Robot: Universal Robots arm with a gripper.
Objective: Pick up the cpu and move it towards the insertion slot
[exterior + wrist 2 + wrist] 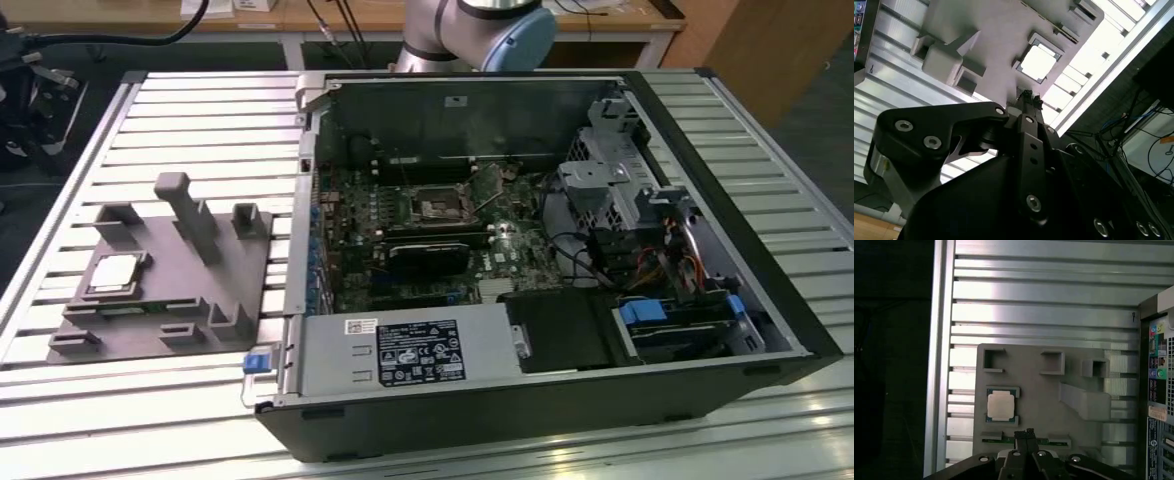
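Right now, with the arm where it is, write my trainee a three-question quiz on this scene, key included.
1. In the exterior view, on which side of the computer case does the grey fixture stand?
2. True or false: the fingers are gripping the cpu.
3. The insertion slot sits: A) on the grey fixture; B) on the motherboard inside the computer case; C) between the fingers.

Key
1. The exterior view's left.
2. False: the cpu lies in the grey fixture, and the shut fingers hold nothing.
3. B.
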